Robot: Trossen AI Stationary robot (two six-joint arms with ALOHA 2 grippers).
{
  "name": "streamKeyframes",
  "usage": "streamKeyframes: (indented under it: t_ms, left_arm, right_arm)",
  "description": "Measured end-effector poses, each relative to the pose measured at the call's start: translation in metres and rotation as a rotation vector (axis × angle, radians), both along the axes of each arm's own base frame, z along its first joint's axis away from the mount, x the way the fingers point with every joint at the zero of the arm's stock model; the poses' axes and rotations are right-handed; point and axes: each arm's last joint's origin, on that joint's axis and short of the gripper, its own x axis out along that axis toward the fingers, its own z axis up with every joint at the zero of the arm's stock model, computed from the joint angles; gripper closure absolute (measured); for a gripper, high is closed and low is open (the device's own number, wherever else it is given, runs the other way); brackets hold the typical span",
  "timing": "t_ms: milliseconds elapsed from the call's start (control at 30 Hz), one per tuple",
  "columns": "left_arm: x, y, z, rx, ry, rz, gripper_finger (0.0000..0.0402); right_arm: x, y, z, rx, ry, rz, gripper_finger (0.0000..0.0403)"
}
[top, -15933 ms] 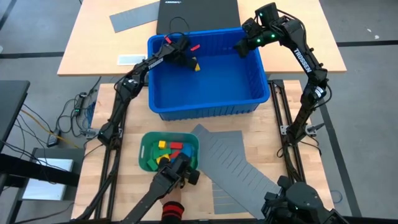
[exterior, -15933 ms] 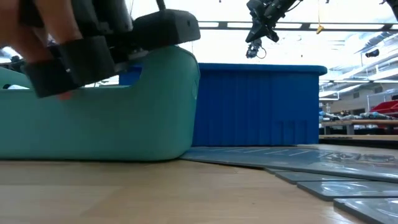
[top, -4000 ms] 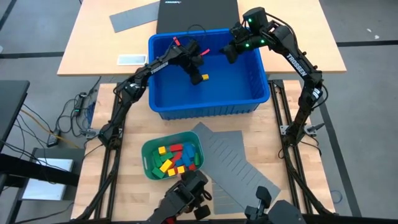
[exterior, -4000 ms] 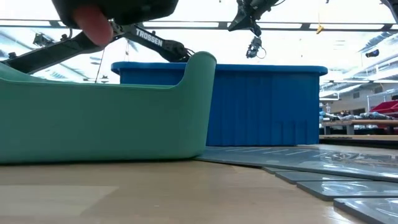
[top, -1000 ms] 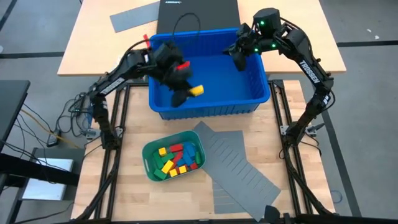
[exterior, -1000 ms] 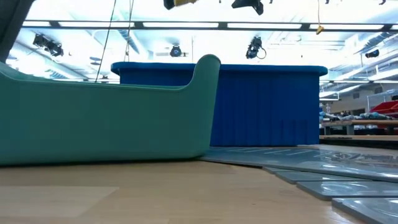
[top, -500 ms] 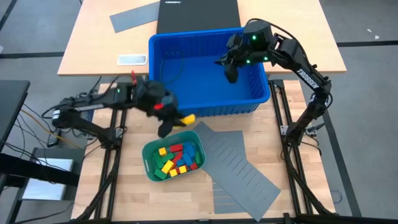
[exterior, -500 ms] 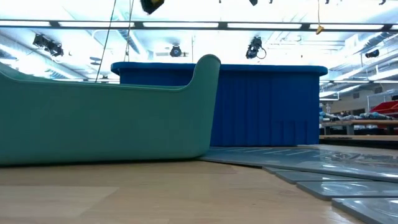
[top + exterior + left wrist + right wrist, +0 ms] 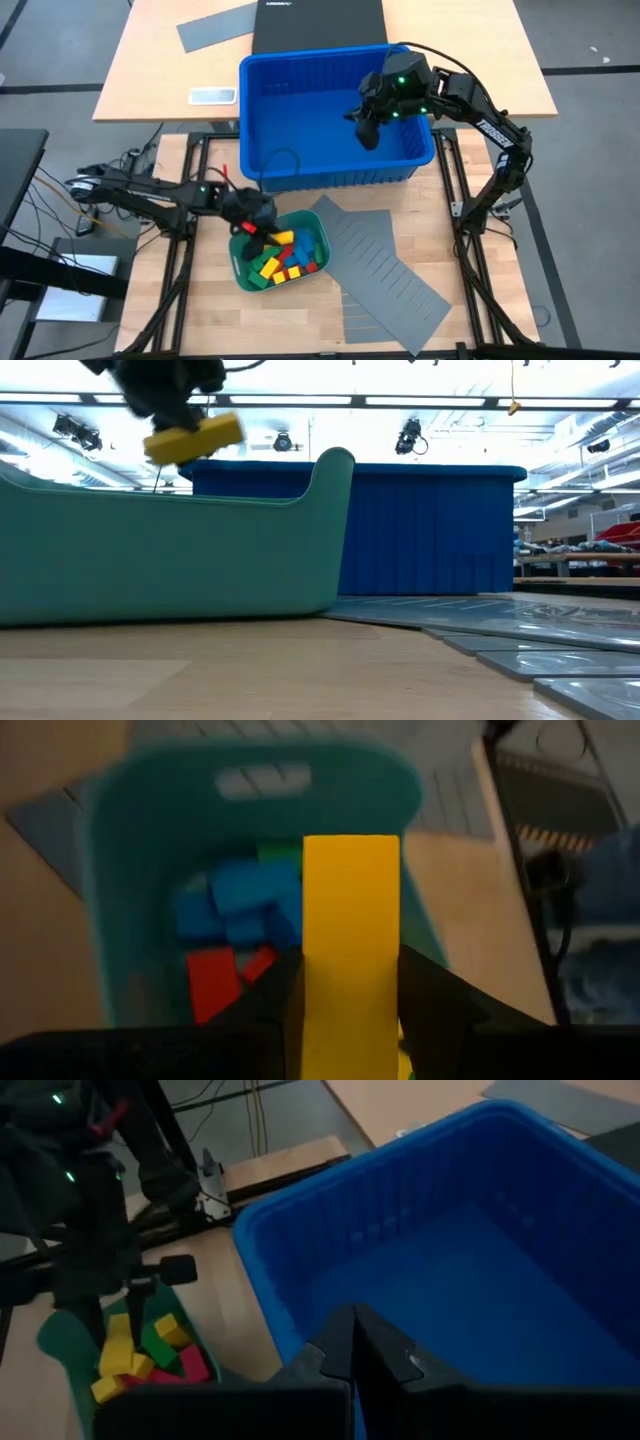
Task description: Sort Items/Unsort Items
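My left gripper (image 9: 262, 230) hangs over the left part of the teal tray (image 9: 240, 272), shut on a yellow block (image 9: 281, 238). In the low view the block (image 9: 195, 438) floats just above the tray's rim (image 9: 150, 500). Several red, yellow, green and blue blocks (image 9: 288, 258) lie in the tray. My right gripper (image 9: 365, 132) hovers shut and empty over the right part of the blue bin (image 9: 330, 176); its wrist view shows the fingers (image 9: 345, 1342) together above the bin's floor. My left gripper pinches the yellow block's two long sides (image 9: 312, 970) between its two fingers (image 9: 432, 1000), at the block's nearer end. The fingers come slanting down from the table's left and lie along the block, which juts out past them. The block is clear of the tray, nearly level.
A grey slotted divider sheet (image 9: 385, 272) lies right of the tray, one corner by the bin. Beyond the bin, on the farther table, lie a black case (image 9: 315, 22), a grey sheet (image 9: 215, 28) and a small white item (image 9: 212, 96).
My left gripper has carried the yellow block out of the blue bin, toward the table's near edge and down, until it hangs just above the teal tray. My right gripper, still shut, has drifted toward the near side over the bin.
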Motion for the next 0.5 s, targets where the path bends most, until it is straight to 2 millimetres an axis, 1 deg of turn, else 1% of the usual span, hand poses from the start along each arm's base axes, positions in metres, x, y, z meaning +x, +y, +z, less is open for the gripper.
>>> streamKeyframes:
  t_ms: [100,200,233,300,400,500]
  left_arm:
    - [-0.003,-0.005,-0.015,0.006,0.038,-0.026,0.0276]
    - [-0.004,-0.008,-0.018,0.003,0.049,-0.039,0.0274]
    - [-0.003,-0.009,-0.018,0.002,0.045,-0.041,0.0263]
    - [-0.003,-0.008,-0.017,0.002,0.048,-0.039,0.0229]
    - [0.000,-0.008,-0.010,-0.016,0.030,-0.008,0.0184]
    - [0.000,-0.008,-0.007,-0.015,0.026,0.012,0.0170]
  right_arm:
    - [0.001,0.001,0.000,0.001,0.000,0.005,0.0403]
    - [0.001,0.001,-0.001,0.005,0.005,0.002,0.0403]
    - [0.000,0.001,-0.001,0.007,0.008,0.002,0.0403]
    - [0.000,0.001,-0.001,0.007,0.009,0.001,0.0403]
    - [0.000,0.002,-0.002,0.023,0.014,0.009,0.0403]
    - [-0.001,0.008,-0.006,0.070,0.059,0.062,0.0403]
